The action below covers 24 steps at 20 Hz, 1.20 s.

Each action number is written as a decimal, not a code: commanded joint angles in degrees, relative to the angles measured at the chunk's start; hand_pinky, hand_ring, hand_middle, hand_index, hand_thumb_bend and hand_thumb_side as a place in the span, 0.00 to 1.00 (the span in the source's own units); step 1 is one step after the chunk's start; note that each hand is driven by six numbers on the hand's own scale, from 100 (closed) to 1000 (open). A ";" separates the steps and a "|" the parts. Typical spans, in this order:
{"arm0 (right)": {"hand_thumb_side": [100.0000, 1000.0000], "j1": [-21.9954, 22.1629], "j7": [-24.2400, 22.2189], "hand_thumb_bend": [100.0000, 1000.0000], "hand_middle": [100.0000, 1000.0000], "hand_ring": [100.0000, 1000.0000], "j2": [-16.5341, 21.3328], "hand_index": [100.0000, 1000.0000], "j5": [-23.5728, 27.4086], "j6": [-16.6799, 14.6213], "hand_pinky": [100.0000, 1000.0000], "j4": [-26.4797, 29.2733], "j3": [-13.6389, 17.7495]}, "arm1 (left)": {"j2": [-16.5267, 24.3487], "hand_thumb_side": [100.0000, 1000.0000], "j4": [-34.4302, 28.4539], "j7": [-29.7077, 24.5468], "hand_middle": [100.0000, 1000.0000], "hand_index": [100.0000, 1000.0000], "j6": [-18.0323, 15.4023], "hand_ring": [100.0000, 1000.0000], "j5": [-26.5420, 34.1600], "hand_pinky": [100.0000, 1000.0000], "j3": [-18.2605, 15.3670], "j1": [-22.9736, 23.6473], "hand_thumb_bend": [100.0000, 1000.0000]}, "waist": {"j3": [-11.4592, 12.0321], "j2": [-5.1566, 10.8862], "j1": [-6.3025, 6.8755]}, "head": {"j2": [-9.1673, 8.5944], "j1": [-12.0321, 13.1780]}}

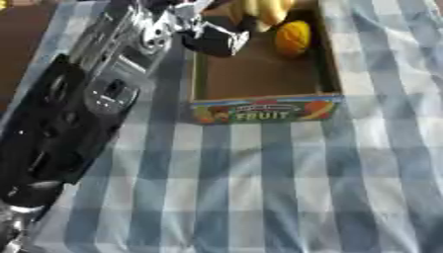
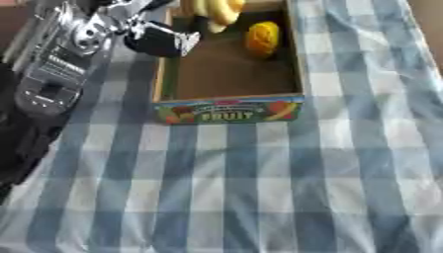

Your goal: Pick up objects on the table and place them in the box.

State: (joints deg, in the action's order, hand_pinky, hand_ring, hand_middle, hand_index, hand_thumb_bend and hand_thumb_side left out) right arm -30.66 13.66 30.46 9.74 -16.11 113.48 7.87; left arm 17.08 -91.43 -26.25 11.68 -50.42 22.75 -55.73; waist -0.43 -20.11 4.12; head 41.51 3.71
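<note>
Left arm [image 1: 95, 94]: black and silver, reaching in from the left toward the far left corner of the box.
Left hand [image 1: 212, 39]: dark fingers over the box's left wall; whether spread, curled or holding anything cannot be told.
Box [image 1: 264, 109]: cardboard, front panel marked FRUIT, on the blue-checked table [image 1: 286, 188].
Contents: bananas [image 1: 264, 10] at the far wall; orange-yellow fruit [image 1: 292, 37] beside them.
Step, by judgement: placing or releasing. Next: withdraw clear of the wall.
Right hand: not seen.
</note>
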 commanded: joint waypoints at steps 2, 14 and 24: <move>0.59 -0.89 0.02 0.00 0.67 0.86 0.46 0.74 0.33 0.02 0.77 1.11 0.41 | -1.34 0.00 4.18 2.20 0.66 0.75 0.07 0.67 -0.59 0.71 0.35 -0.20 0.01 | -0.24 1.15 -0.27 | -0.36 -0.01; 0.60 -0.66 -0.29 0.00 0.67 0.86 0.26 0.74 0.53 0.23 0.76 1.11 0.17 | -1.81 0.06 7.25 2.87 0.85 0.93 -2.39 0.88 -5.13 0.88 0.16 0.53 0.34 | -0.28 1.53 -0.32 | -0.72 -0.45; 0.57 0.12 0.45 0.00 0.68 0.86 1.17 0.74 0.16 -0.39 0.77 1.11 0.72 | 6.62 0.00 -17.60 20.85 0.75 0.87 4.00 0.78 8.56 0.79 -11.24 3.25 0.00 | 1.12 2.79 -0.28 | -0.12 -1.62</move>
State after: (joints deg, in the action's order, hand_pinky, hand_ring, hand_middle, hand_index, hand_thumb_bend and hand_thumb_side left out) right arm -30.12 13.85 30.01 9.96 -16.32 113.49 7.97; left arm 20.93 -104.67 -8.32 14.91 -44.70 13.93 -51.84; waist 0.79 -18.63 4.12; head 41.30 2.36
